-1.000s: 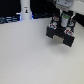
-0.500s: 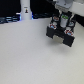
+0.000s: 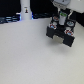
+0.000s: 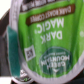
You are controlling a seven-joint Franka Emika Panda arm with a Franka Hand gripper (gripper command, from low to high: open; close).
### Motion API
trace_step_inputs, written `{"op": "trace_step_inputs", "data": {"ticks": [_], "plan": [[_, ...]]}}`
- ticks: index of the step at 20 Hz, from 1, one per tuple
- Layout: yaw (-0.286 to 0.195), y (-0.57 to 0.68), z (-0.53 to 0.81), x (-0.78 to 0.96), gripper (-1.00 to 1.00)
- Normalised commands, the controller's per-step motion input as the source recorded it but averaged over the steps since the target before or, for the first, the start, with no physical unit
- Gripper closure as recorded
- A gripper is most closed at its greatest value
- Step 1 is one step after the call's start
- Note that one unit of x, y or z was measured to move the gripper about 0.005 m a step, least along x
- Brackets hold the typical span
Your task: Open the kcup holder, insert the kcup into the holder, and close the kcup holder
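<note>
A robot arm hangs over a black kcup holder (image 3: pixel 62 33) standing on a pale worktop (image 3: pixel 30 57), toward the exterior view's right. The hand (image 3: pixel 62 20) points straight down and is pinching the kcup (image 3: pixel 62 18) between its fingers, directly above the holder and close to its top. The exterior view is blurred, so whether a drawer is pulled out, and which compartment lies below, cannot be told. In the wrist view the kcup's green foil lid (image 4: pixel 47 42), printed with the words Dark Magic, fills nearly the whole picture, with a teal finger pad at the left and dark bits of the holder at the lower corners. A white robot-arm base stands well apart at the back. The main risk, as a judgement: the cup hides the wrist camera's sight of the target, so a slight misalignment could land it on a rim or drawer edge, tipping it or letting it roll off. Releasing too high could also make it bounce out.
</note>
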Motion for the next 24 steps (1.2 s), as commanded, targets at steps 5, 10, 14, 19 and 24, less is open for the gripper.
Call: {"op": "trace_step_inputs", "data": {"ticks": [5, 10, 14, 19, 24], "plan": [[0.020, 0.05, -0.18, 0.00, 1.00], [-0.001, -0.06, 0.05, 0.10, 1.00], [-0.009, -0.02, 0.25, 0.33, 1.00], [-0.001, 0.02, 0.08, 0.35, 1.00], [0.011, 0.03, -0.10, 0.01, 1.00]]}}
